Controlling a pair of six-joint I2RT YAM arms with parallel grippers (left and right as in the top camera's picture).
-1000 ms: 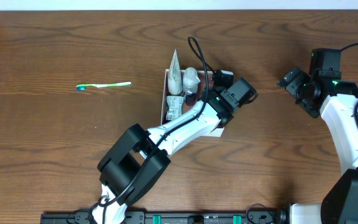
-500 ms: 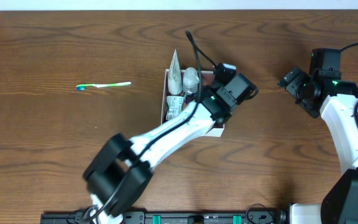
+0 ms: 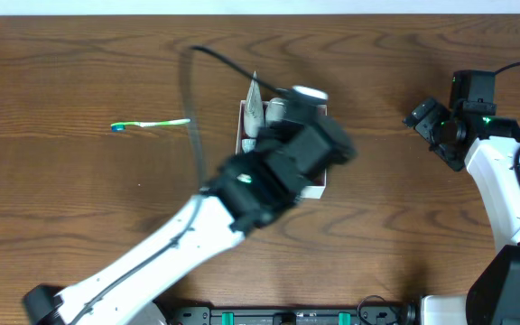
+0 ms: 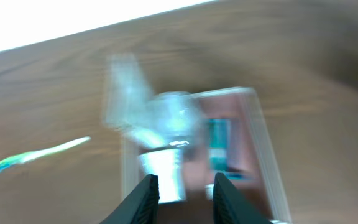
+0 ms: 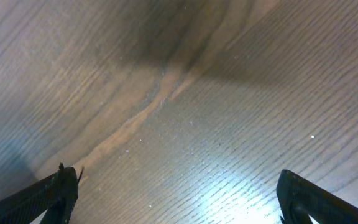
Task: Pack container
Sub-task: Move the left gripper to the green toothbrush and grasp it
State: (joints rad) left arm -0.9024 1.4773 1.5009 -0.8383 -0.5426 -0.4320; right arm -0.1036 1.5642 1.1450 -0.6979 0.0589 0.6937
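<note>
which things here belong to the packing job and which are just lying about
Job: container; tube and bottle inside it; toothbrush on the table, likely still to pack.
Lying about: none seen; right gripper idle, open.

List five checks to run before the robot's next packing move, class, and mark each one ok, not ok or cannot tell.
1. Left gripper free: jaws apart, nothing seen between them. Ok.
2. Right gripper free: jaws wide, only bare table beneath. Ok.
3. Toothbrush packed: it lies on the table, left of the container and apart from it. Not ok.
4. Room left in the container: the left arm hides most of it from above, and the wrist view is blurred. Cannot tell.
5. White tube lying fully inside: its end reaches past the container's wall. Not ok.
</note>
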